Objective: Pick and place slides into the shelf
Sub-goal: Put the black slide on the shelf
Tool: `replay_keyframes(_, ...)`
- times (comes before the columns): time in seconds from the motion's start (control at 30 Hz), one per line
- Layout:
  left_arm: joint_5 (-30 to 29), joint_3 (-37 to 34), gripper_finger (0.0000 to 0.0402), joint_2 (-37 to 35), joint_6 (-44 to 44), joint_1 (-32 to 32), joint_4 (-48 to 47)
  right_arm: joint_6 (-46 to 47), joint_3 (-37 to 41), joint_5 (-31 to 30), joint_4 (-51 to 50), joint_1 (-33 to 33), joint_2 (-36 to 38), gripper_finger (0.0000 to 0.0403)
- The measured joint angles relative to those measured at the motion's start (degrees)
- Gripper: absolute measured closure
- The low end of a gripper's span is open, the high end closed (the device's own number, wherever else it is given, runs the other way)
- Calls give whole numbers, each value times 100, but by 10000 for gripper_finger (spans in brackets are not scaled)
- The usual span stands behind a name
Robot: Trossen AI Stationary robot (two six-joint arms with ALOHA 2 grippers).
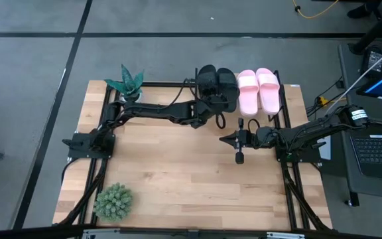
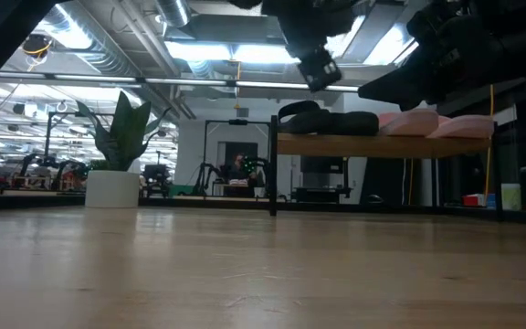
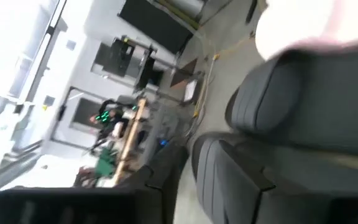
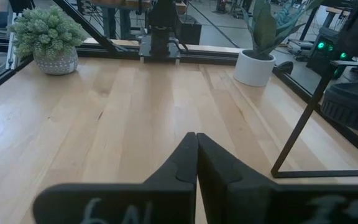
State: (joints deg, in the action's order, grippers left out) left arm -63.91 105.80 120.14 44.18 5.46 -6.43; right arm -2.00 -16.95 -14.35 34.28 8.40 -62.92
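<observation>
all four slides sit side by side on the shelf (image 1: 285, 99) at the far edge of the wooden surface (image 1: 178, 172), the black pair (image 1: 217, 83) to the left of the pale pink pair (image 1: 258, 89), each shoe's long axis running front to back across the board. in the low view the black pair (image 2: 327, 120) and the pink pair (image 2: 432, 123) rest on top of the raised board, which stands on thin black posts.

the left gripper (image 1: 214, 106) hangs at the near end of the black pair, at or just over the heels; its jaws are a little apart, though whether they are moving cannot be told, and the left wrist view shows the black foam straps (image 3: 291, 124) very close in front of the camera. it is clearly the nearer arm to that pair.

the right gripper (image 1: 227, 139) hovers over bare wood in front of the shelf, apart from every slide, pointing towards the left side of the surface with its jaws pressed together (image 4: 196, 158). the pink pair lies behind and to its right.

no slide is visible on the surface itself, so the placing looks finished or nearly so; any coming move would seem to be the left arm drawing back towards the front, along the shoes' long axis.
</observation>
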Motion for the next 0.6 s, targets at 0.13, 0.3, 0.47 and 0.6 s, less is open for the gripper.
replay_keyframes(0.13,409,-6,352,-262,-388,-59,-151,2,0,2,-11,0,2,395)
replay_keyframes(0.3,1049,-2,395,-740,-1244,-130,-888,4,0,35,-134,9,2,395)
replay_keyframes(0.47,1721,4,400,-1120,-2372,-193,-2297,33,0,50,-260,15,2,395)
replay_keyframes(0.6,2391,1,401,-1176,-3162,-226,-3254,49,0,50,-295,15,2,395)
